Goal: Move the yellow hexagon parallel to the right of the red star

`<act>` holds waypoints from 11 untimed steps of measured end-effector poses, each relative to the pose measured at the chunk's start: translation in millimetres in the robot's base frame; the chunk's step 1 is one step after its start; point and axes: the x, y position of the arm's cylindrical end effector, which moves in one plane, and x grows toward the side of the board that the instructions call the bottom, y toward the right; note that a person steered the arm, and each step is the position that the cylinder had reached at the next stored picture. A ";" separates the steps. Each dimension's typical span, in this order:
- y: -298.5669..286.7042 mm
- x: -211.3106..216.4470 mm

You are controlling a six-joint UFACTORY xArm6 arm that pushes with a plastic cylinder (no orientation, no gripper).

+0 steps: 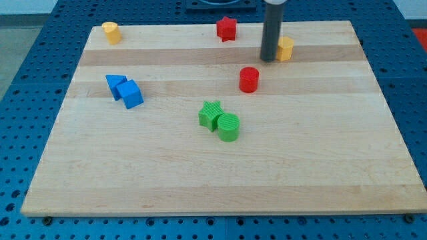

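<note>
The red star [227, 29] sits near the view's top edge of the wooden board, a little right of centre. A yellow block [285, 49], partly hidden by the rod so its shape is hard to make out, sits to the star's right and slightly lower. My tip [268, 59] is down at the board, touching or almost touching the left side of that yellow block. Another yellow block [111, 32] stands at the board's top left corner.
A red cylinder [249, 79] stands just below my tip. A green star [211, 114] and a green cylinder [229, 127] touch each other near the board's middle. Two blue blocks [125, 90] sit together at the left. The board's [213, 180] right edge is well away from the yellow block.
</note>
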 end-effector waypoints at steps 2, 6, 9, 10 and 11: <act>69.6 -33.8; 132.8 -31.6; 130.4 -29.4; 116.6 -32.1; 112.0 -47.5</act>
